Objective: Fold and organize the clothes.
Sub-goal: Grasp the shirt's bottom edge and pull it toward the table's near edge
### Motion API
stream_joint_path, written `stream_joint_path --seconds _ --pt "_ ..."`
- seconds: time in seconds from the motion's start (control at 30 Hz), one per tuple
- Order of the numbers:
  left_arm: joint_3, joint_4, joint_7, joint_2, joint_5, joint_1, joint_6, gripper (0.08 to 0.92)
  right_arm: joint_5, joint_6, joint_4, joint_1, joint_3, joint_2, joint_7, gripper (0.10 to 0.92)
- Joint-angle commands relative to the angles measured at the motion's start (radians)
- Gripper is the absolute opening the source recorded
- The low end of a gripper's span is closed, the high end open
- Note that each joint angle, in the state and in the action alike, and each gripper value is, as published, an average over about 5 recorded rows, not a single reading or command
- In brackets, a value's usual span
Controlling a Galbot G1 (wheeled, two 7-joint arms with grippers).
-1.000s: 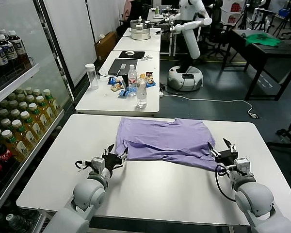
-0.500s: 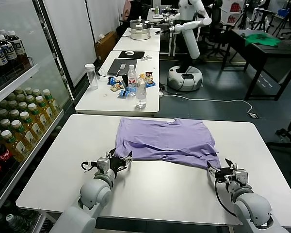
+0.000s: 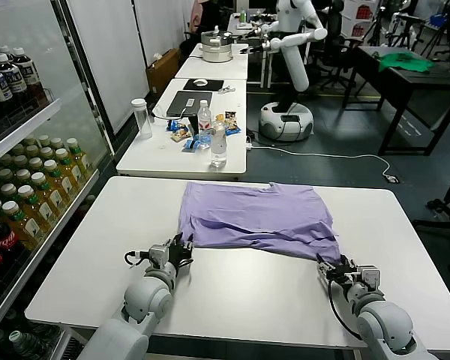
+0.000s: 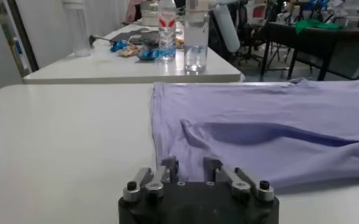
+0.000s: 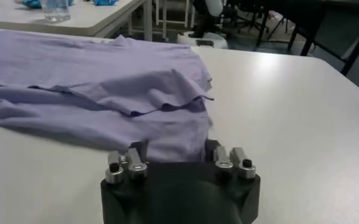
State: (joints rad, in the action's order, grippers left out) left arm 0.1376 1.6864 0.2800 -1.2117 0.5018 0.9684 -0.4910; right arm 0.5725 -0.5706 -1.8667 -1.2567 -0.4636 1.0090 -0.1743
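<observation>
Lavender short-sleeved cotton T-shirt (image 3: 259, 217) lay flat across white table (image 3: 247, 292); left gripper (image 3: 178, 251) and right gripper (image 3: 336, 267), fingers parted, straddled its 2 near hem corners, seemingly poised for fold

Left arm: reaches forward low over the table, forearm angled inward toward the middle.
Left gripper (image 3: 181, 247): set flat near the surface; in the left wrist view (image 4: 190, 173) its fingers (image 4: 167, 167) stand apart with a gap between them.
Right arm: extends forward low on the robot's right side, a black cable looping beside the wrist.
Right gripper (image 3: 336, 266): low and level; in the right wrist view (image 5: 173, 157) its fingers (image 5: 132, 159) are about half open.
</observation>
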Motion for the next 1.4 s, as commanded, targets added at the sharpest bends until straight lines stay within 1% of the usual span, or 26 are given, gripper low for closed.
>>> stream_joint_path --seconds 0.03,0.17,0.3,0.4,0.67,0.9,1.23,1.4 --pt "0.003 -0.001 -0.009 -0.001 0.036 0.007 0.003 0.189 0.012 -0.007 -0.013 -0.005 -0.009 -0.016 -0.001 0.353" --pt "0.009 0.016 -0.016 0.002 0.045 0.021 0.007 0.115 0.012 -0.005 -0.03 -0.013 -0.016 -0.025 0.004 0.241" --pt "0.018 0.037 -0.02 0.008 0.048 0.044 0.012 0.106 0.011 -0.004 -0.057 -0.027 -0.025 -0.033 0.009 0.148" --pt "0.032 0.074 -0.019 0.017 0.048 0.078 0.013 0.106 0.009 -0.004 -0.088 -0.053 -0.04 -0.046 0.013 0.124" --pt "0.065 0.196 -0.014 0.059 0.037 0.196 0.018 0.106 0.005 -0.007 -0.2 -0.198 -0.137 -0.096 0.035 0.123" --pt "0.089 0.287 -0.008 0.066 0.022 0.296 0.017 0.106 -0.02 -0.007 -0.258 -0.316 -0.209 -0.116 0.052 0.123" --pt "0.114 0.455 -0.001 0.086 -0.04 0.517 0.021 0.106 -0.075 -0.006 -0.385 -0.519 -0.301 -0.092 0.074 0.123" --pt "0.124 0.518 0.002 0.096 -0.067 0.607 0.025 0.106 -0.137 -0.007 -0.431 -0.615 -0.322 -0.072 0.086 0.123"
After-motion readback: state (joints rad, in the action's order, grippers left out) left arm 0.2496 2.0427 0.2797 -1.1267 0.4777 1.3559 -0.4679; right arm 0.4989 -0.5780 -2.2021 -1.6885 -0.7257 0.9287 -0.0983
